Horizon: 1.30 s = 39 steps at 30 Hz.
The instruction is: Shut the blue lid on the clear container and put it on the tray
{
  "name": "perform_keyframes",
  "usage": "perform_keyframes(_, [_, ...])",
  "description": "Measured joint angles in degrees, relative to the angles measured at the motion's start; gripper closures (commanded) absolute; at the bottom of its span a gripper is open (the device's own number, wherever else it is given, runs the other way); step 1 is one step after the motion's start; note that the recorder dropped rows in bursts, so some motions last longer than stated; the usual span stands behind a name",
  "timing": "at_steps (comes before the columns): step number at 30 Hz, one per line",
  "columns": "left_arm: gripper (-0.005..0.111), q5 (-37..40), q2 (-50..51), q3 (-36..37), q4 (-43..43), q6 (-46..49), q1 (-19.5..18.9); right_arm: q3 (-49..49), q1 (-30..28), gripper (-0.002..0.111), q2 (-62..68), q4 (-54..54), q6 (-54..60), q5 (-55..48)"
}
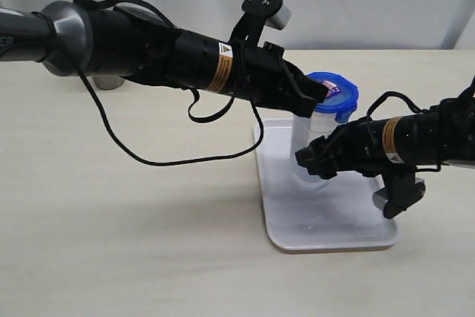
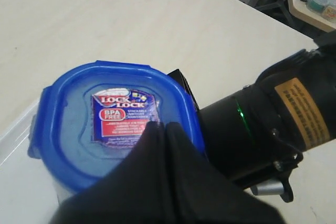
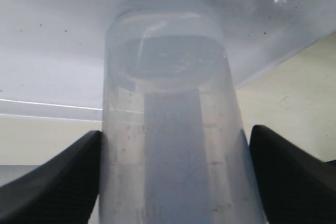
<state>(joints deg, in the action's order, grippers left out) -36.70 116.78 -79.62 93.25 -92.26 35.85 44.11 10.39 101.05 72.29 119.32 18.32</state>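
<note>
Tray (image 1: 334, 235) sits right of centre on the table, long axis running away from camera. Clear container (image 1: 319, 130) stands upright over the tray's far half, long axis vertical; base is on or just off the tray floor, can't tell contact. Blue lid (image 2: 79, 145) is seated on its mouth, sticker up; can't tell whether the flaps are latched. Right gripper (image 1: 315, 159) comes in slanting down from the right at mid-body, jaws at about container width. In the right wrist view one pad touches the wall and the other is touching or just beside it, so I read that as a side hold. Left gripper (image 2: 160, 129) comes from the left and above, fingers pinched together with nothing between them, tips down on the lid's top face by the sticker. Key relation: lid lies directly under the left tips, along the container axis. I'd press straight down, with the right gripper bracing against tipping.
</note>
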Motion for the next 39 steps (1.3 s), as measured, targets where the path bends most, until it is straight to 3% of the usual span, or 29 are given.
perform_keyframes(15, [0.107,-0.1,0.0,0.0,-0.1,0.0,0.0,0.0,0.4,0.104,0.0,-1.9,0.0,-1.3])
perform_keyframes(19, [0.107,-0.1,0.0,0.0,-0.1,0.1,0.0,0.0,0.4,0.099,0.0,-1.9,0.0,-1.5])
perform_keyframes(25, [0.107,-0.2,0.1,0.0,-0.1,0.1,0.0,0.1,0.4,0.076,-0.1,-0.3,0.0,-2.2])
perform_keyframes(36, [0.107,-1.1,0.3,0.5,1.3,0.0,0.0,0.7,-0.1,0.005,-0.5,0.3,0.0,-6.0])
perform_keyframes(39, [0.107,-0.8,1.3,1.3,3.6,-0.1,0.0,0.7,-0.3,-0.002,-0.9,0.2,0.0,-7.2])
